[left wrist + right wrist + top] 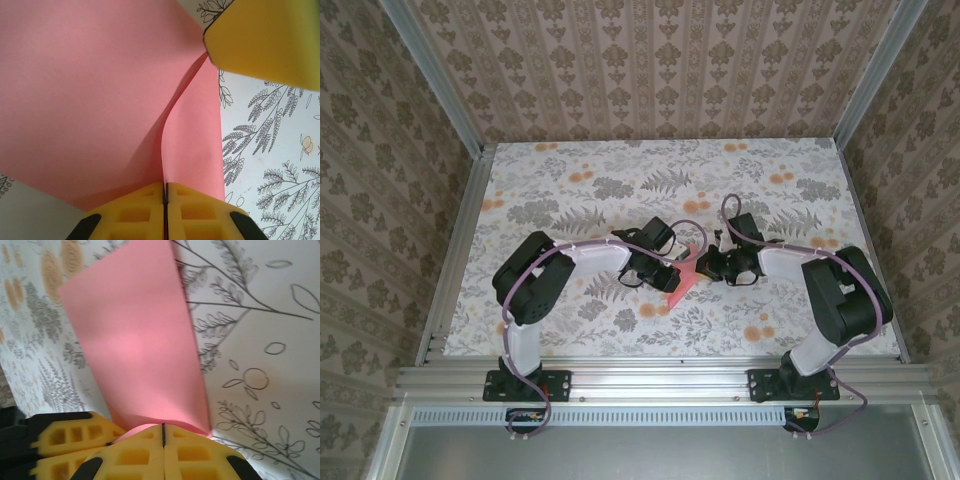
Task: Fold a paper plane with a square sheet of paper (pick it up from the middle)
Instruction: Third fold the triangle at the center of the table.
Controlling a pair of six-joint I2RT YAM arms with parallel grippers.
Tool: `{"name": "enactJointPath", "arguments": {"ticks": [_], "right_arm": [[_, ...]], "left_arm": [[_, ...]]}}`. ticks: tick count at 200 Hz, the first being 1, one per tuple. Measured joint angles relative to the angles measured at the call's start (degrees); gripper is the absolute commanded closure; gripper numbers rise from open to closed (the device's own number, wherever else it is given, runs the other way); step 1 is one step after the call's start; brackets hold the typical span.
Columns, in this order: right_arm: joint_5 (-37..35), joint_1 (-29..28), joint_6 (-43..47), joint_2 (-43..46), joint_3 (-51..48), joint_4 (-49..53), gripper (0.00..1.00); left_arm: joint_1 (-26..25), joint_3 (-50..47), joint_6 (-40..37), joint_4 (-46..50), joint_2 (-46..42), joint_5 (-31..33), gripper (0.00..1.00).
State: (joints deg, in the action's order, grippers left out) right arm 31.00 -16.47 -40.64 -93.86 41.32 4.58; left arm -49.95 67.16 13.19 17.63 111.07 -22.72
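Overhead: left pincer and right pincer met tip to tip over the table, with the pink paper between them.

Left wrist: left pincer was pressed together, pinching the paper at a crease. The sheet rose ahead, and the right pincer's yellow pad was at its far corner.

Right wrist: right pincer was clamped on the paper at its near edge. The floral table lay beyond.

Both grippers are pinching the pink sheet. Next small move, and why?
Probably keep the left still and slide the right along the fold towards it, jaws shut, to press the crease. The left gripper and right gripper each pinch the square sheet of paper along a bent ridge. Its flaps curve loosely, so the crease looks unpressed.
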Motion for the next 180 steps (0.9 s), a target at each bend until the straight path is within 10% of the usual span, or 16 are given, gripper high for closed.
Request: {"name": "enactJointPath", "arguments": {"ticks": [180], "right_arm": [[0.4, -5.1, -9.8, 1.3, -6.2, -11.7, 0.94]], "left_arm": [[0.0, 0.0, 0.0, 0.0, 0.0, 0.1, 0.92]]}}
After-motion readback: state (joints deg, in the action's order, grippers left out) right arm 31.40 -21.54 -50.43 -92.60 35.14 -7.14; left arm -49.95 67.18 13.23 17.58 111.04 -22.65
